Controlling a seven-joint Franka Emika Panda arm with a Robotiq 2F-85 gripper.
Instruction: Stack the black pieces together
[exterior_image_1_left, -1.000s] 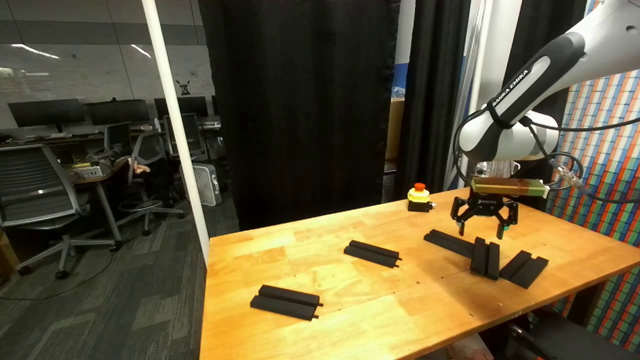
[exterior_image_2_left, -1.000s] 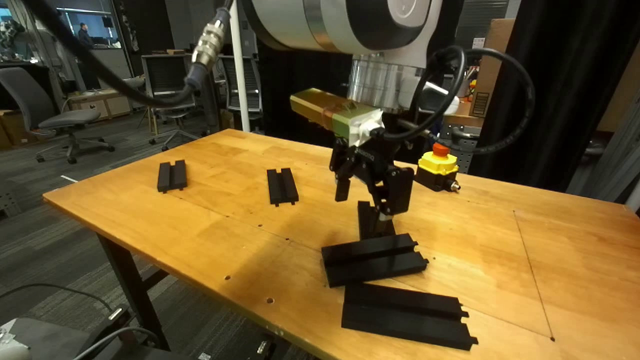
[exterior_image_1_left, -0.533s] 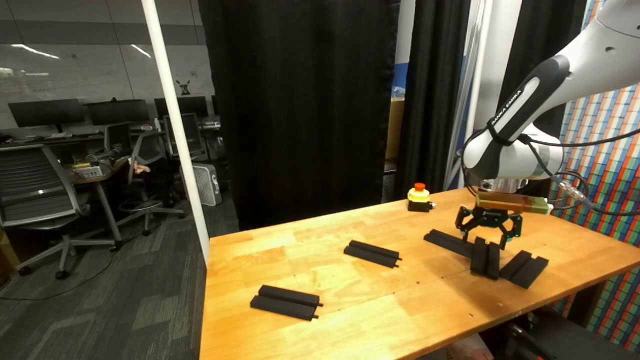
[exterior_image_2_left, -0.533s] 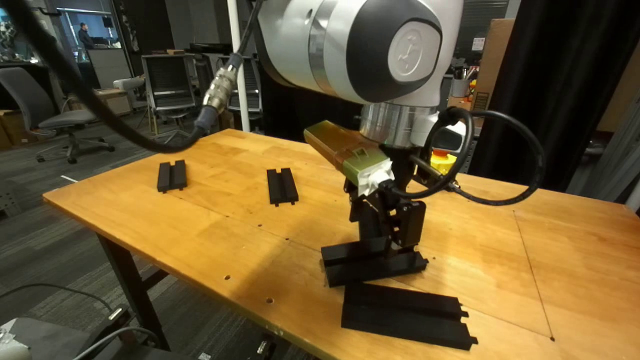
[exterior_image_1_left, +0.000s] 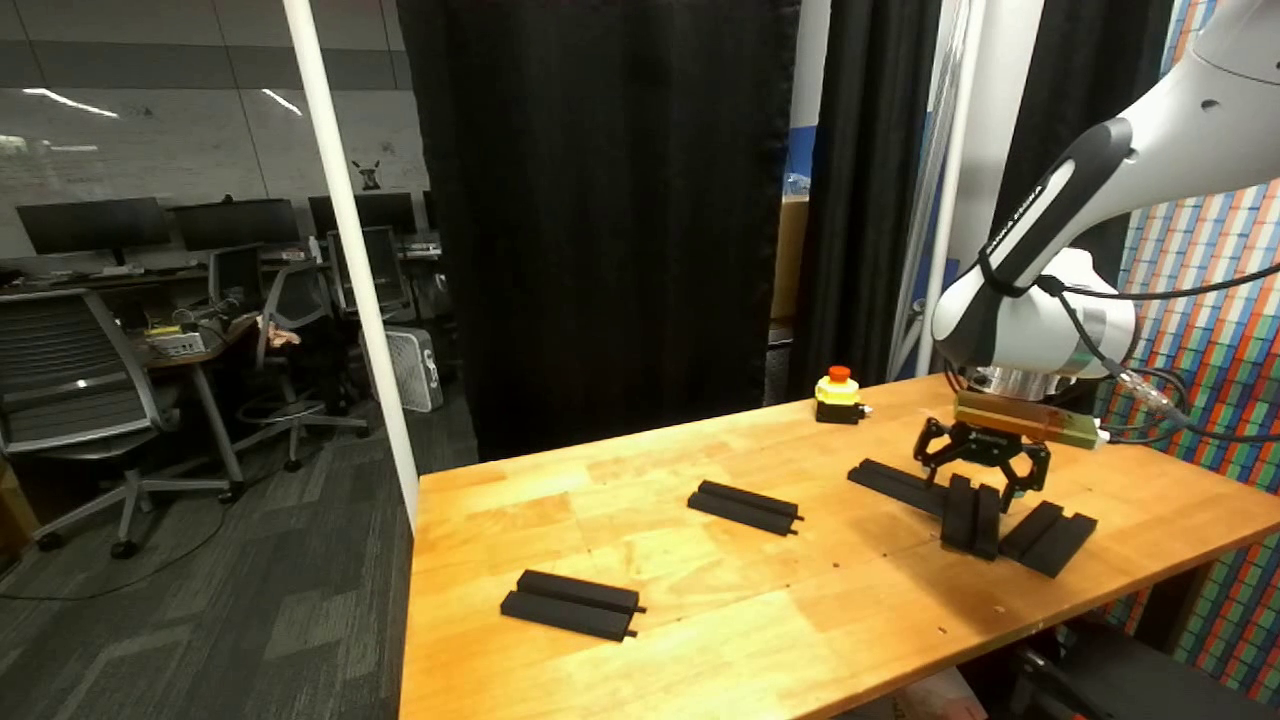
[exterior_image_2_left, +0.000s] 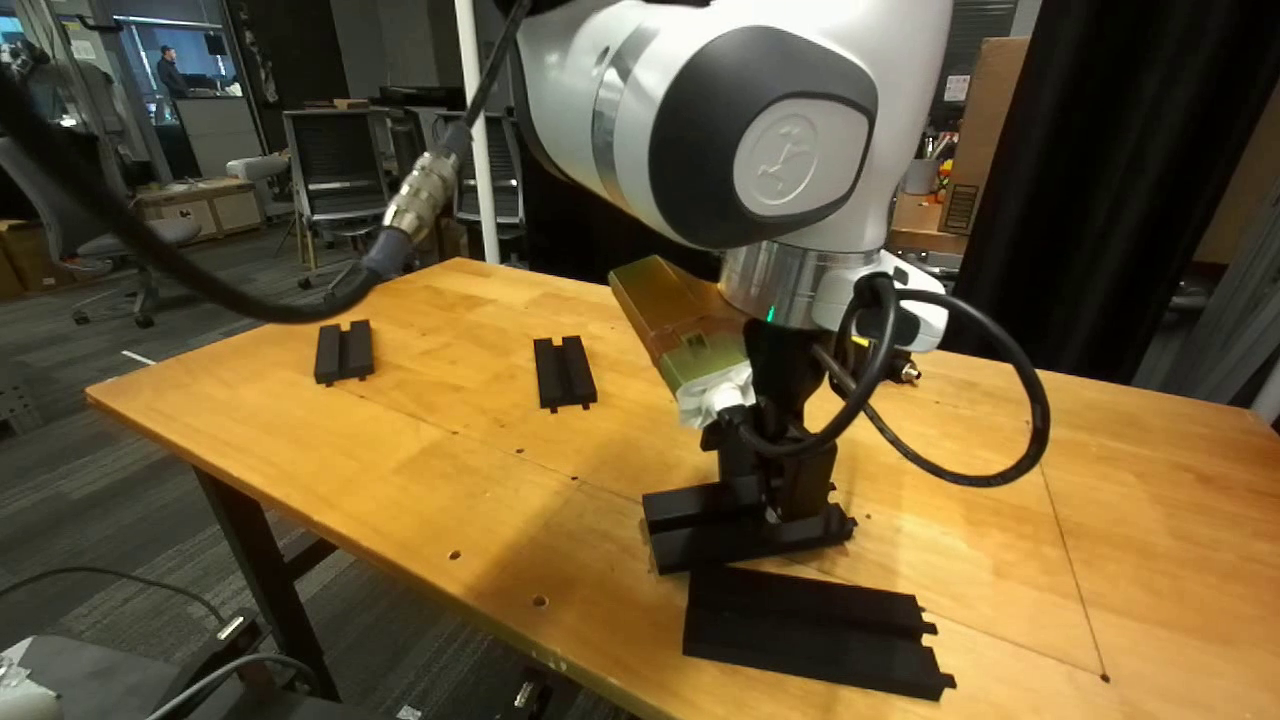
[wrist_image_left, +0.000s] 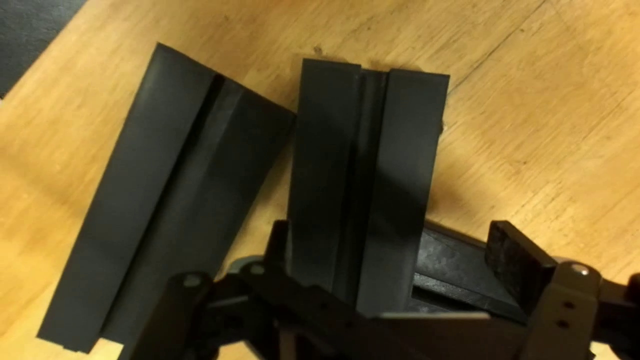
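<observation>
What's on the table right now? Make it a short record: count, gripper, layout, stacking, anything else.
Count: five, black and grooved
Held: nothing; gripper open, straddling middle piece in the wrist view
Close together: middle piece, angled piece, half-hidden piece
Alone: nearer piece, far piece
Stacking: none aligned; middle piece covers part of half-hidden piece in the wrist view, contact unclear
Other: red-and-yellow button

The arm (exterior_image_2_left: 740, 130) is lowering, and the gold-green block (exterior_image_1_left: 1025, 420) mounted on it is tilting. The fingers (wrist_image_left: 517, 265) are descending to either side of the middle black piece (wrist_image_left: 367, 185) of the three by the near edge of the bench (exterior_image_2_left: 400, 450). In an exterior view, the arm is progressively covering the red-and-yellow button (exterior_image_2_left: 900, 369).
</observation>
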